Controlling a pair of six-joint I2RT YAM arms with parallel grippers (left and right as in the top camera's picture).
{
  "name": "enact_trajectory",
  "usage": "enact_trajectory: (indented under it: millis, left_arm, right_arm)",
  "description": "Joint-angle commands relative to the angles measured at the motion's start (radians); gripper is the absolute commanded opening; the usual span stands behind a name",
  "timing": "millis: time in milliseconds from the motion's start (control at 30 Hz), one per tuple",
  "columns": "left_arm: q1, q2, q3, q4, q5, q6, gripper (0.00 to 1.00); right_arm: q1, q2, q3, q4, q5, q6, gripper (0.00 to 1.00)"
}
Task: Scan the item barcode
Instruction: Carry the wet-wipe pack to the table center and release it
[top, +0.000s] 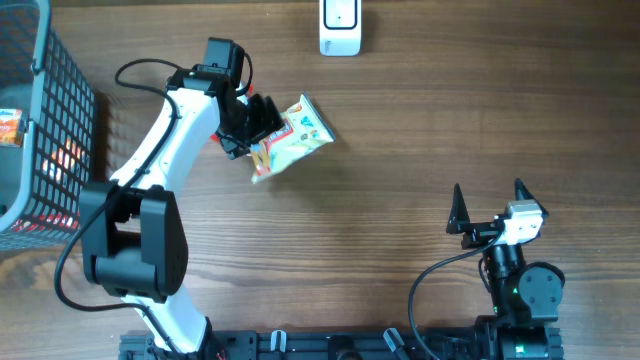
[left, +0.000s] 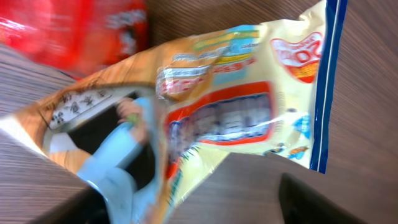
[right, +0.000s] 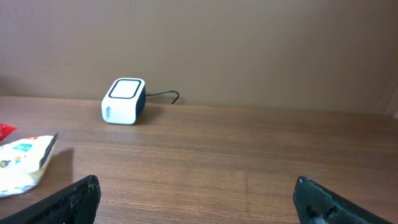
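**Snack bag (top: 292, 140) is at the wide-spread left gripper (top: 258, 130), well short of the scanner (top: 340, 30).**
The bag is left of centre, still above the tabletop (top: 400, 150), and the scanner is at the far edge. The left gripper's jaws stand wide at the bag's left end, seemingly pinching nothing. The right gripper (top: 489, 190) hangs wide and empty, near right. Best to grip one edge only, keeping the printed faces bare, then turn the barcode toward the scanner's window. No barcode can be made out. The left wrist view is blurred, and a red packet (left: 81, 31) behind the bag is cut off.
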Motion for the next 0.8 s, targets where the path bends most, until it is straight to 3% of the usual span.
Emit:
enact_trajectory:
  millis: [0,267,400,767]
  left_arm:
    - [0.003,0.002,0.015,0.011,0.185,0.085,0.86]
    - [0.019,-0.071,0.145,-0.025,0.257,0.106,0.83]
    - [0.066,-0.15,0.197,-0.034,0.255,0.106,0.91]
    - [0.365,-0.47,0.264,-0.036,-0.112,0.067,0.97]
  right_arm:
    - [0.004,-0.007,-0.002,0.002,0.014,0.008,1.0]
    - [0.004,-0.007,-0.002,0.002,0.014,0.008,1.0]
    - [0.004,-0.007,-0.002,0.002,0.014,0.008,1.0]
    - [0.004,-0.007,-0.002,0.002,0.014,0.008,1.0]
